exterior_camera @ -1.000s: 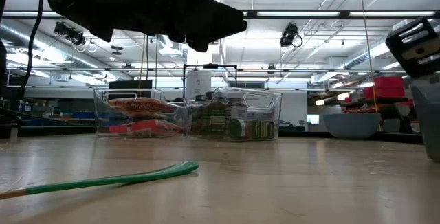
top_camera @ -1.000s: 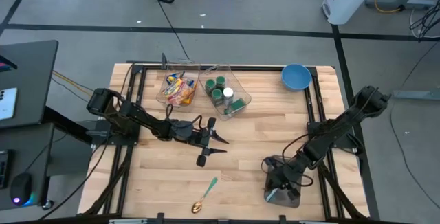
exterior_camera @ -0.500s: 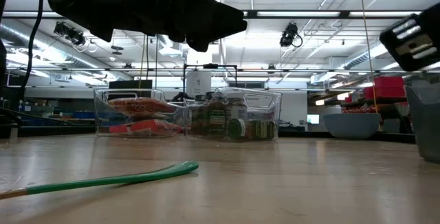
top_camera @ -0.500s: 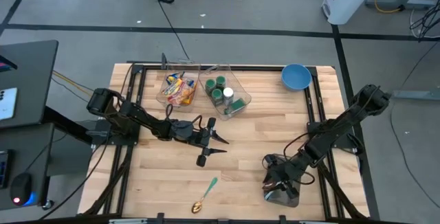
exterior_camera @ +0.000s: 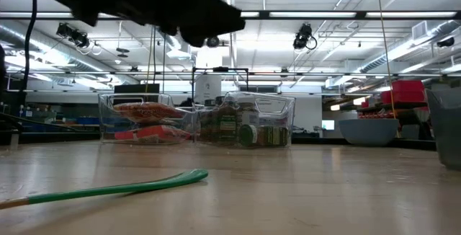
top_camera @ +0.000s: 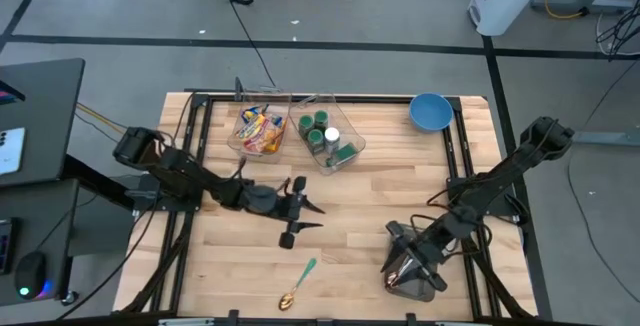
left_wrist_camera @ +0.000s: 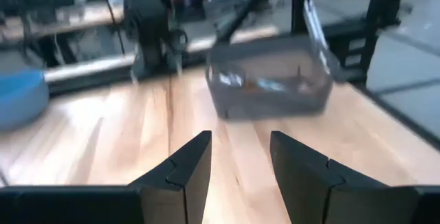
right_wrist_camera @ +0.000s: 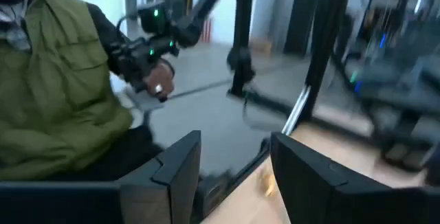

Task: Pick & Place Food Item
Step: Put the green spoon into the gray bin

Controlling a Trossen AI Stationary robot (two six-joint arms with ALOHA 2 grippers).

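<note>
Snack packets (top_camera: 258, 129) in bright wrappers sit in the clear plastic bin (top_camera: 240, 138) far left on the worktop (top_camera: 380, 191), while the right gripper (top_camera: 405, 258), fingers parted and empty, could snag the grey container (top_camera: 408, 285) near right, and the left gripper (top_camera: 303, 216) waits mid-worktop, fingers apart.

Your left gripper (top_camera: 303, 216) hovers mid-table (top_camera: 360, 196), fingers (left_wrist_camera: 182, 172) parted and empty. Your right gripper (top_camera: 400, 263) sits near the table's front right corner, fingers (right_wrist_camera: 180, 165) apart.

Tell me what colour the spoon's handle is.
Green, with a gold-coloured bowl; the spoon shows best in the high view.
</note>
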